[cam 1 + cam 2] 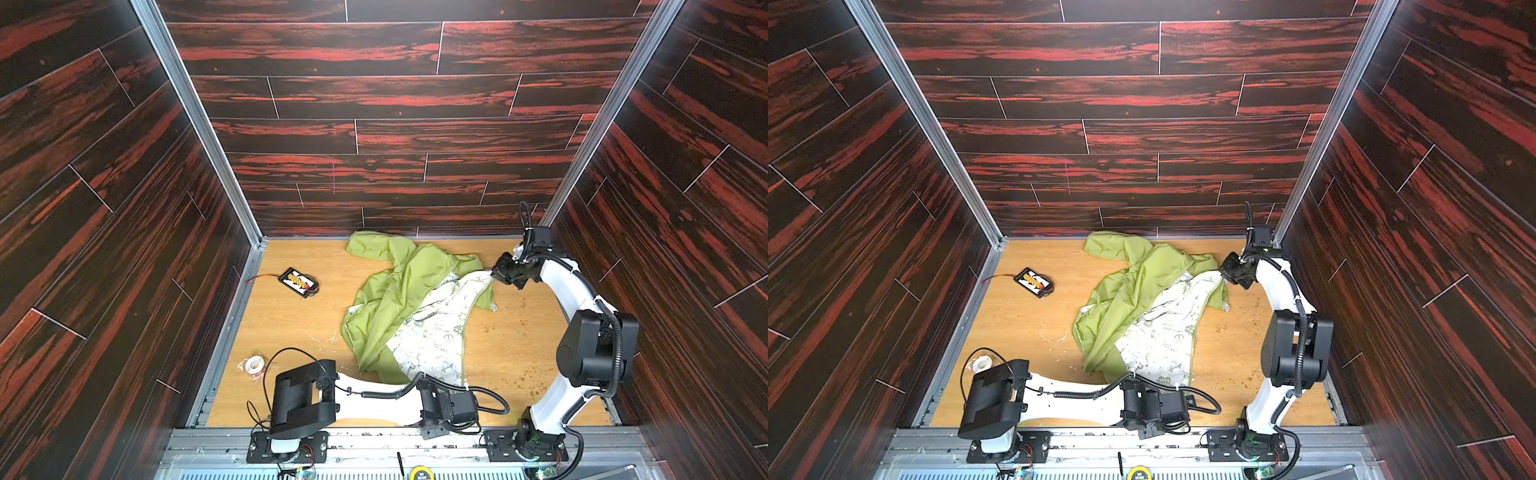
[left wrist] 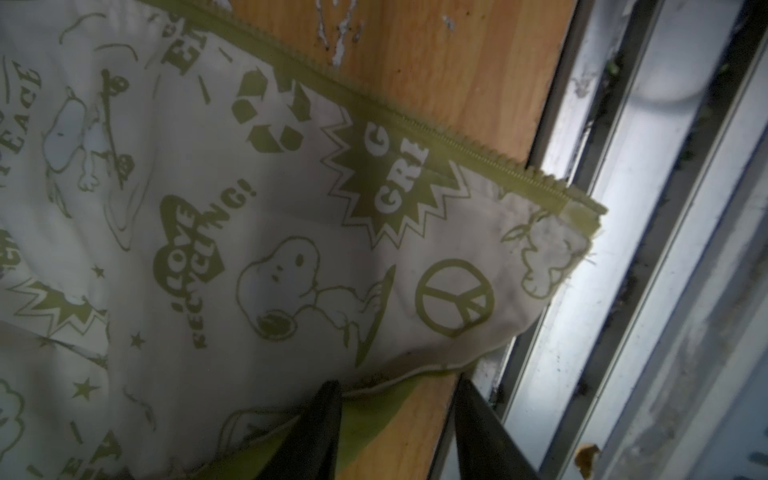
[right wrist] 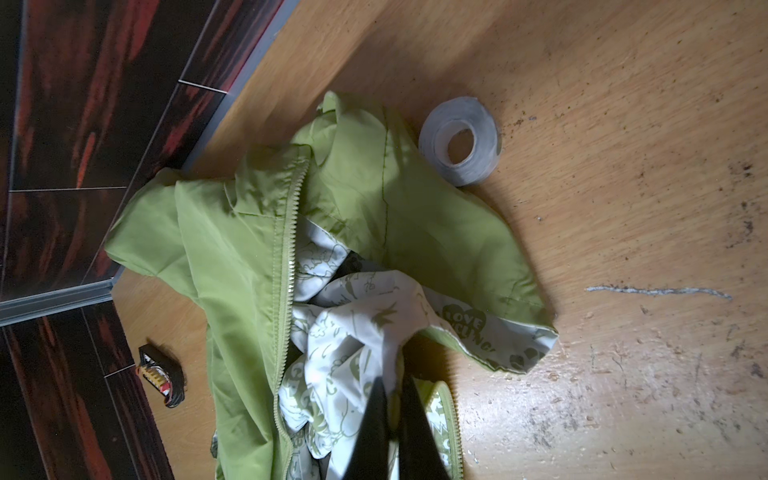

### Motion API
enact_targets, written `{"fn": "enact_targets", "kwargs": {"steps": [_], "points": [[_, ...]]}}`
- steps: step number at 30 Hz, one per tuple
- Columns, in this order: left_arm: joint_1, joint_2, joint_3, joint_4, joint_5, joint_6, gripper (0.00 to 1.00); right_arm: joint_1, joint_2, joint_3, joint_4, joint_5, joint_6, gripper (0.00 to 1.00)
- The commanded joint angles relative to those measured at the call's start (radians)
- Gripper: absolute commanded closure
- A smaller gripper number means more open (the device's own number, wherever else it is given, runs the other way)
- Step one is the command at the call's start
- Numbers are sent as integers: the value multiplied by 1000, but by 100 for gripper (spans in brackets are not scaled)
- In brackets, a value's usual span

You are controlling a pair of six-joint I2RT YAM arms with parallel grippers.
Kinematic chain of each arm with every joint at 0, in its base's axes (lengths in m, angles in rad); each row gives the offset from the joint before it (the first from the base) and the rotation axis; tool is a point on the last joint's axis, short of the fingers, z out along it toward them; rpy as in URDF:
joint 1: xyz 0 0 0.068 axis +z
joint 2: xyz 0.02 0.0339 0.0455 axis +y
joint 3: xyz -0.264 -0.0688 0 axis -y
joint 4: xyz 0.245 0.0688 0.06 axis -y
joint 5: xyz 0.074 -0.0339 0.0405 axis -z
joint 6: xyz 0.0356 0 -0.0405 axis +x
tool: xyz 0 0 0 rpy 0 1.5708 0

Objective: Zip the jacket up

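Observation:
The lime-green jacket (image 1: 390, 291) (image 1: 1125, 291) lies crumpled and unzipped on the wooden table, its white printed lining (image 1: 432, 332) turned up. My right gripper (image 1: 494, 279) (image 3: 395, 380) is shut on a bunch of the lining at the jacket's far right, holding it well above the table. One zipper half (image 3: 286, 266) runs along the green front. The other zipper half (image 2: 415, 120) edges the lining and ends at the bottom corner by the front rail. My left gripper (image 2: 397, 386) is open over the bottom hem, one finger (image 2: 328, 419) above the hem, nothing gripped. In both top views its wrist hides the fingers.
A black pack with wires (image 1: 300, 282) (image 1: 1035, 281) (image 3: 162, 372) lies at the back left. A white tape roll (image 1: 254, 365) sits near the left arm's base, a grey roll (image 3: 459, 141) beside the jacket. The metal front rail (image 2: 623, 249) borders the table.

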Motion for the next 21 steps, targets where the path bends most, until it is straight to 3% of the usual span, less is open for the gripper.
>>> {"fn": "enact_targets", "kwargs": {"steps": [1, 5, 11, 21], "points": [[-19, 15, 29, -21, -4, 39, 53, -8, -36, -3, -5, -13, -7, 100], [-27, 27, 33, -30, 7, 46, 60, -8, -37, -10, 3, -20, -3, 100], [-27, 31, 22, -13, 17, 29, 98, -9, -35, -6, 0, -19, -2, 100], [-7, -248, -161, 219, -118, -157, 100, -37, -25, 18, -30, 4, -13, 100]]}}
